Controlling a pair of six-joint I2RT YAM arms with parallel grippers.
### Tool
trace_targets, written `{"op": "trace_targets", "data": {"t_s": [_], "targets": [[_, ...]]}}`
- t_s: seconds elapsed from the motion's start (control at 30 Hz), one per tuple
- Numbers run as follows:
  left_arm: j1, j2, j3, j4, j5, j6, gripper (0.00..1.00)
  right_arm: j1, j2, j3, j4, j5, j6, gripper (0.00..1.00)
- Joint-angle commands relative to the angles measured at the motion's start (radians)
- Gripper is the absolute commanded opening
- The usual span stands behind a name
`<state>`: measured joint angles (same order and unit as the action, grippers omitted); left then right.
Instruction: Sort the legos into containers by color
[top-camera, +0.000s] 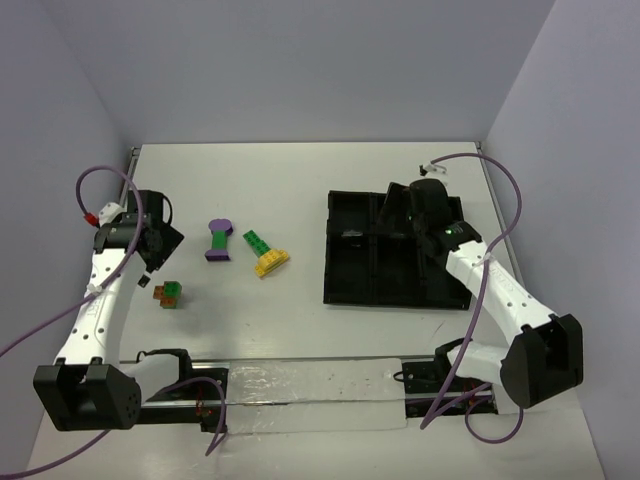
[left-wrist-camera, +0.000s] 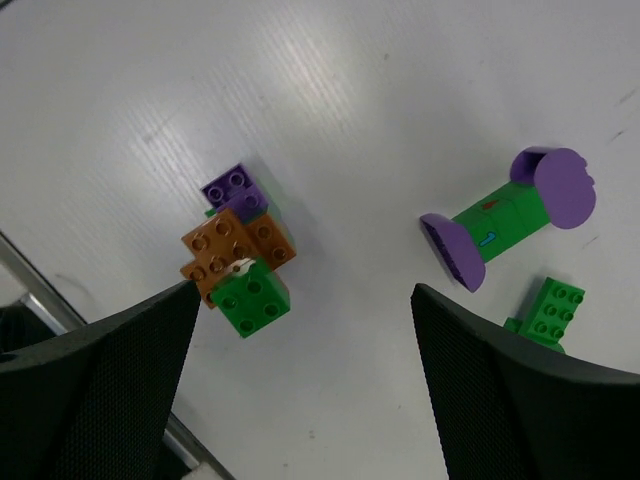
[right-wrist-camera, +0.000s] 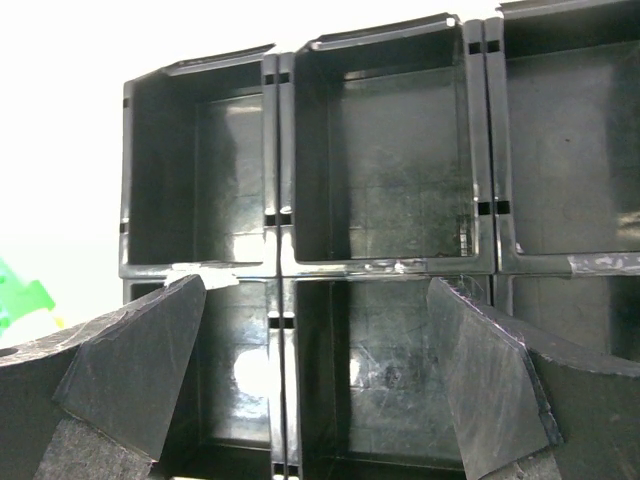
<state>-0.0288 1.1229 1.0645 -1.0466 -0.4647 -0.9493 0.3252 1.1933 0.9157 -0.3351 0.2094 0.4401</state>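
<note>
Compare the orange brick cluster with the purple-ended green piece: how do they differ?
The cluster is studded bricks in orange, green and purple; the purple-ended piece is a green bar with rounded purple caps, no orange. The cluster lies nearer the near edge of the table, the purple-ended piece farther out. Both mix green and purple and lie on the table.

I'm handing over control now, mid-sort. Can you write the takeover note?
Left gripper: open, holding nothing, above the orange-green-purple cluster.
Right gripper: open, holding nothing, over the black tray.
On the table, left of the tray: purple-green piece and green-yellow piece.
Done: nothing sorted; the compartments in view are empty.
Left: all three pieces, probably split by colour first.
</note>
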Motion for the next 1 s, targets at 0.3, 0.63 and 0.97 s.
{"op": "trace_targets", "data": {"t_s": [0.3, 0.63, 0.97], "targets": [[-0.005, 0.002, -0.070, -0.216, -0.019, -0.332, 0.89, 0.008, 0.031, 0.032, 0.053, -0.071, -0.006, 1.00], [-0.005, 0.116, -0.113, -0.112, 0.019, -0.351, 0.87, 0.008, 0.052, 0.041, 0.033, -0.077, -0.029, 1.00], [-0.004, 0.168, -0.140, -0.060, 0.027, -0.368, 0.71, 0.009, 0.066, 0.043, 0.027, -0.073, -0.020, 1.00]]}}
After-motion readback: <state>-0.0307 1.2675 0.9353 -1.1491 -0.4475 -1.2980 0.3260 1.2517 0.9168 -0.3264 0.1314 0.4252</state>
